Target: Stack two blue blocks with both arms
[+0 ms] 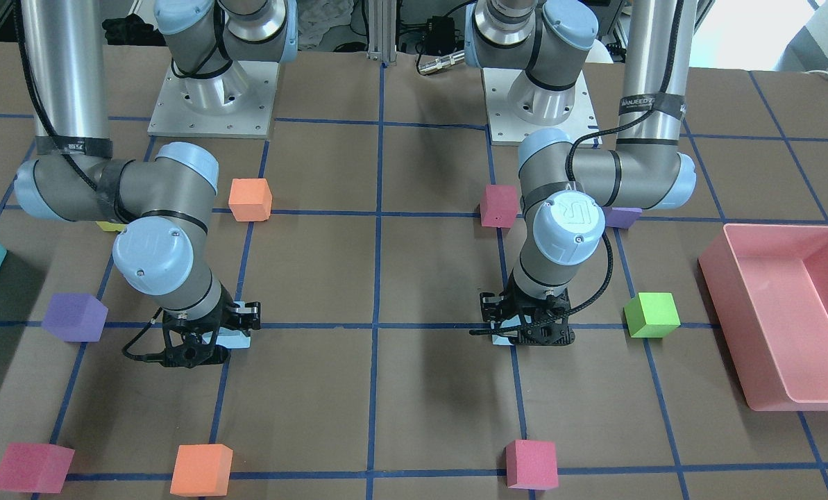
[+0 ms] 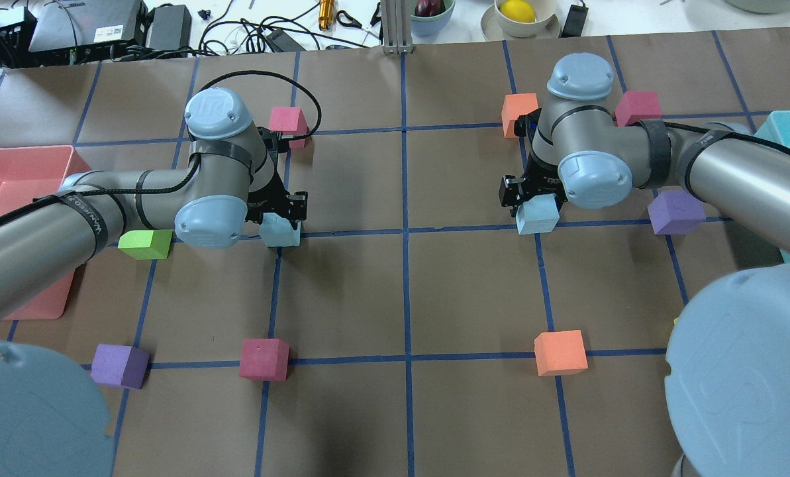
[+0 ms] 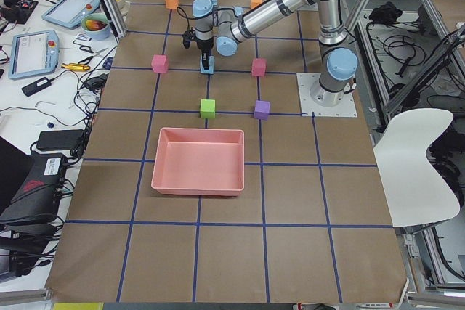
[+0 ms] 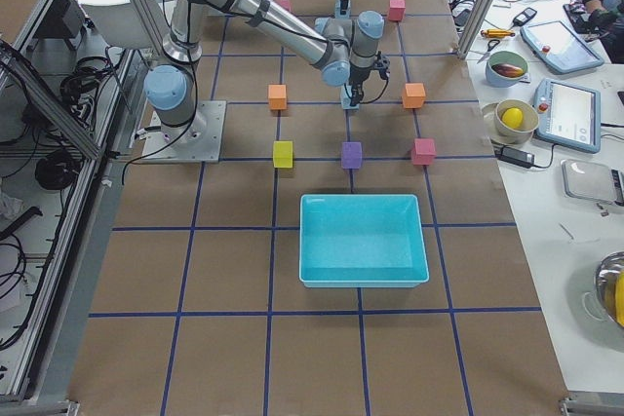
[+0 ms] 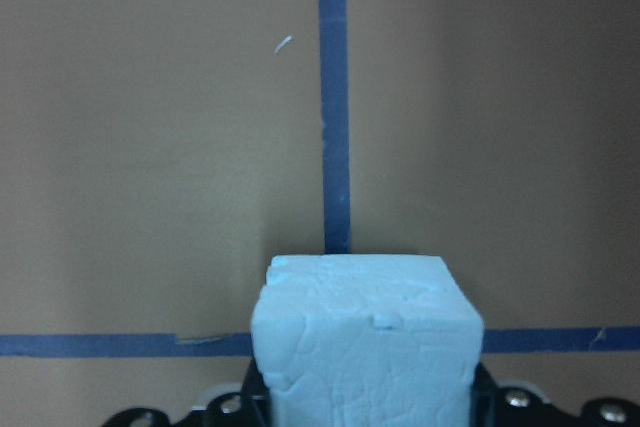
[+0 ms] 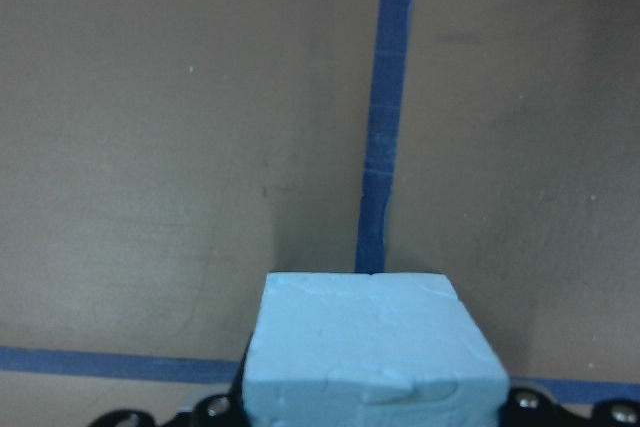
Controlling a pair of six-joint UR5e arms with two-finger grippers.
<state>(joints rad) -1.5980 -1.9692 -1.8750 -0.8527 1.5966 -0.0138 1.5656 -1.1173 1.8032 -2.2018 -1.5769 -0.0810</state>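
Observation:
Two pale blue blocks sit low over the tape crossings at mid-table. My left gripper [image 2: 282,213] is shut on one blue block [image 2: 281,232], which fills the bottom of the left wrist view [image 5: 365,337]. In the front view this gripper [image 1: 525,330] is on the right, and only a corner of its block [image 1: 500,338] shows. My right gripper [image 2: 530,195] is closing on the other blue block [image 2: 538,215], which also shows in the right wrist view [image 6: 370,347] and in the front view [image 1: 237,339]. I cannot tell whether the blocks touch the table.
A green cube [image 2: 144,244] and the pink tray [image 2: 10,156] lie beside the left arm. A purple cube [image 2: 677,212] and the teal container [image 2: 789,126] lie beside the right arm. Orange [image 2: 519,112] and crimson [image 2: 289,122] cubes lie beyond the grippers.

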